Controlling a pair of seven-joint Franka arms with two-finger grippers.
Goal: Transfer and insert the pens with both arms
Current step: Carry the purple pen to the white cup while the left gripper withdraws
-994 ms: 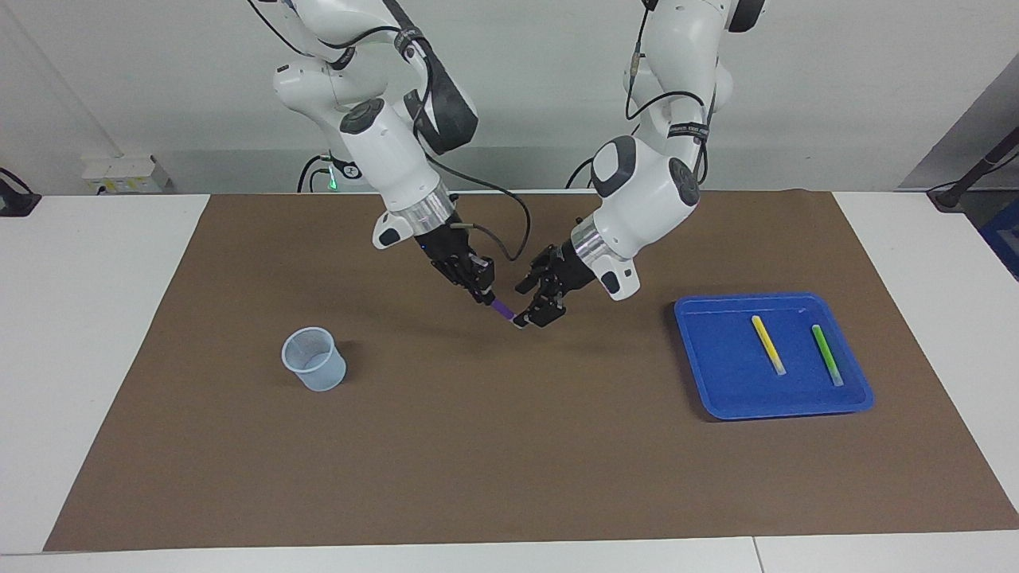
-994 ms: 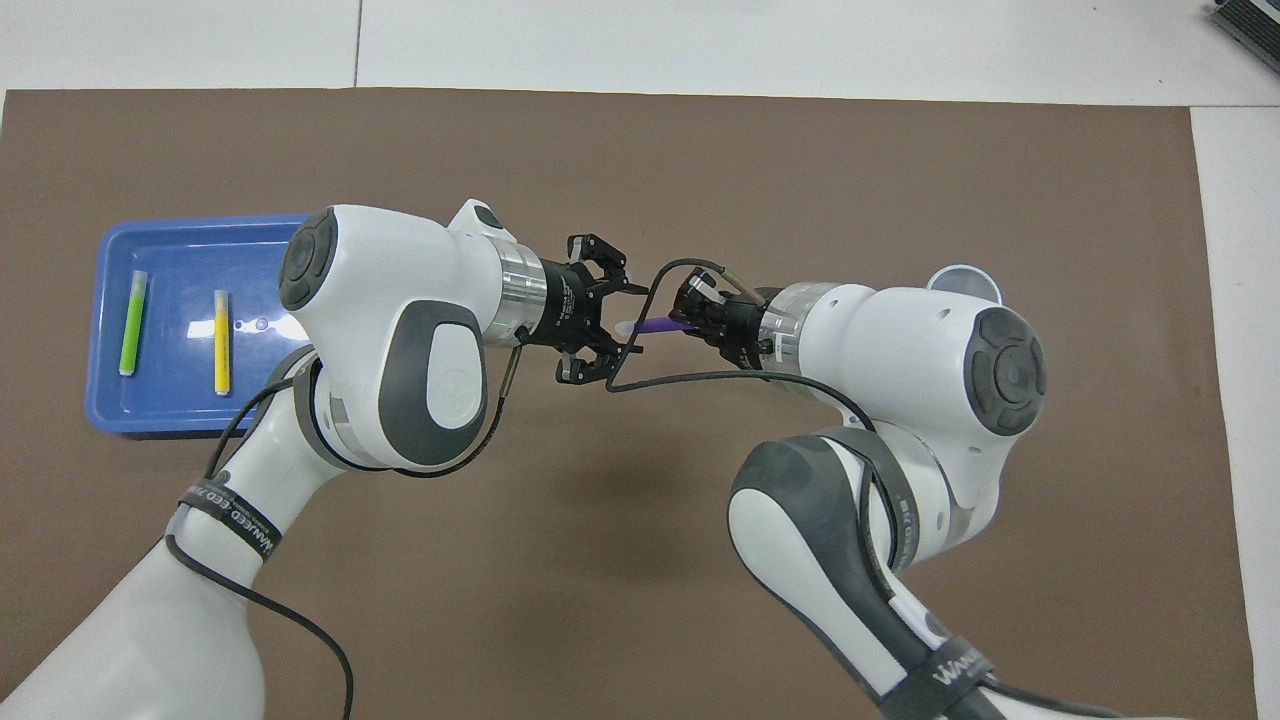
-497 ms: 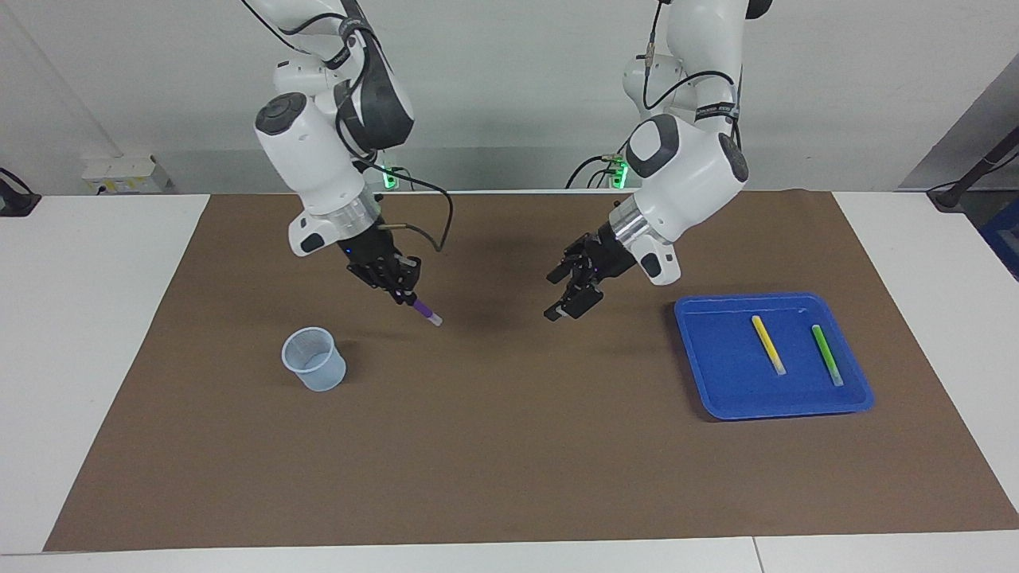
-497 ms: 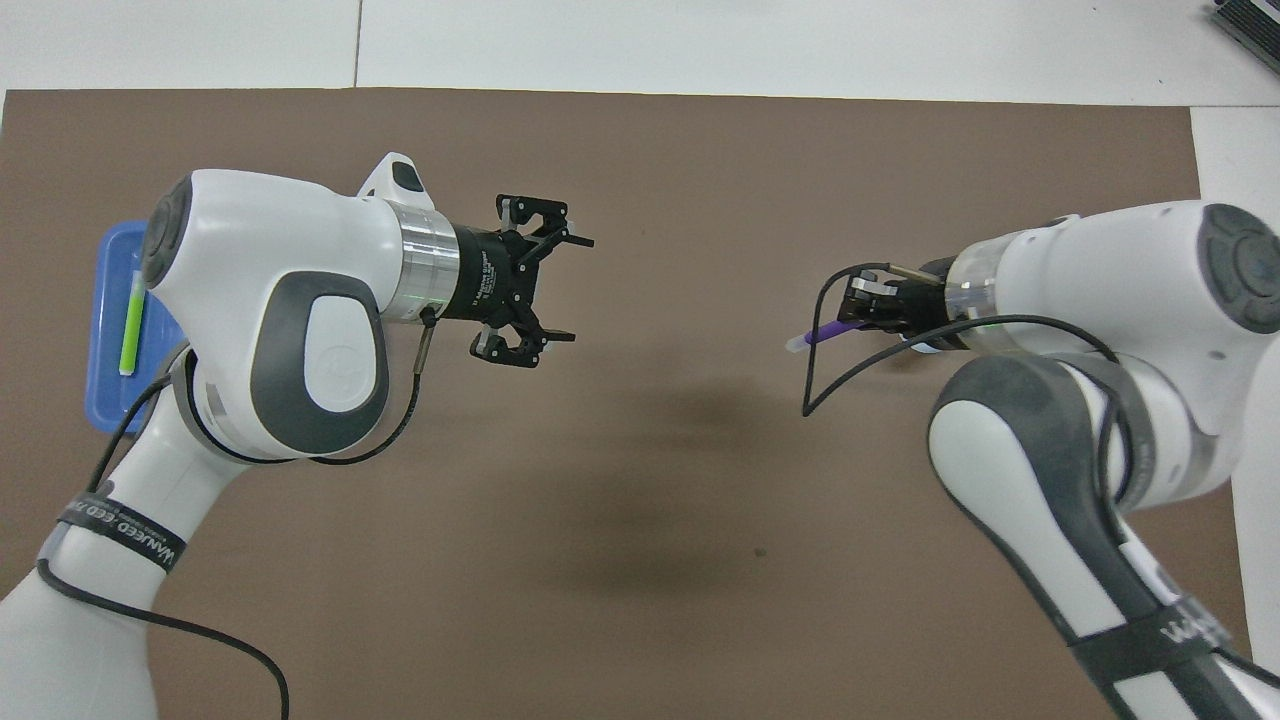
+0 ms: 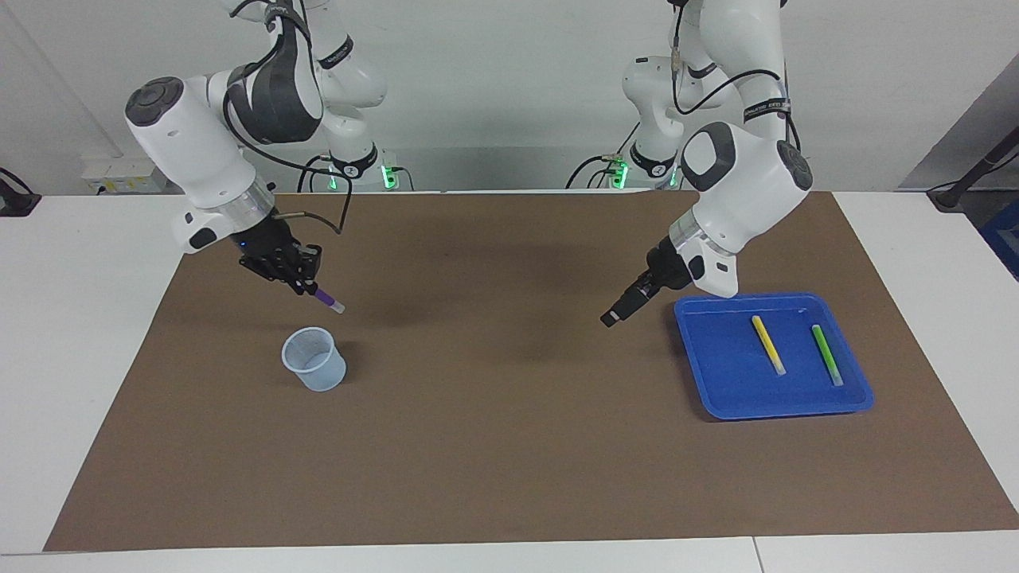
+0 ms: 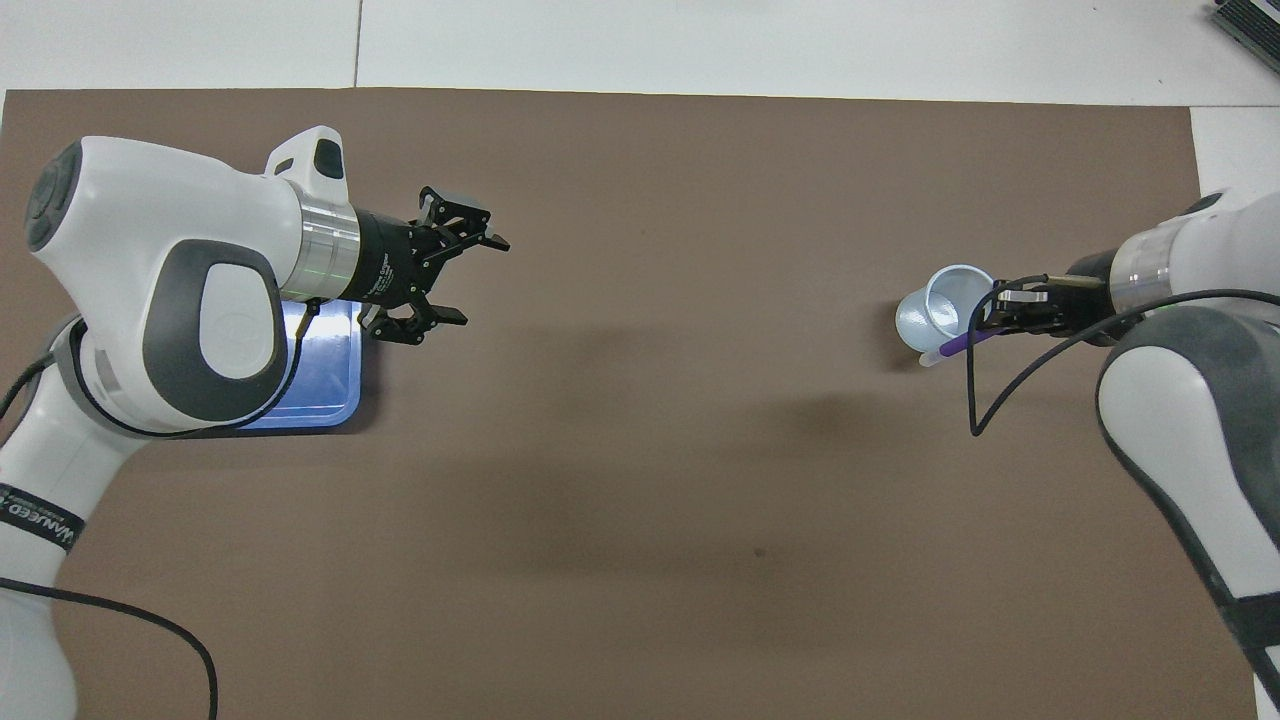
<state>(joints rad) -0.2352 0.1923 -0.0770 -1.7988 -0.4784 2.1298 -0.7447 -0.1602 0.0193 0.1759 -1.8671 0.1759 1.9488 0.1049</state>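
Observation:
My right gripper (image 5: pixel 309 288) is shut on the purple pen (image 5: pixel 327 301), which slants down with its pale end lowest. The pen (image 6: pixel 950 346) hangs just above the rim of the clear plastic cup (image 5: pixel 314 360), at the cup's (image 6: pixel 945 305) edge and not inside it. My left gripper (image 6: pixel 478 280) is open and holds nothing. It hovers over the mat beside the blue tray (image 5: pixel 716 382). The yellow pen (image 5: pixel 768 344) and the green pen (image 5: pixel 826 354) lie side by side in that tray. In the overhead view the left arm covers both of them.
A brown mat (image 5: pixel 509 446) covers the white table. The cup stands toward the right arm's end, the tray (image 6: pixel 335 385) toward the left arm's end. Black cables loop off both wrists.
The two grippers have drawn apart from the middle. The right one carried the purple pen over to the cup, and the left one, open, swung back to the tray.

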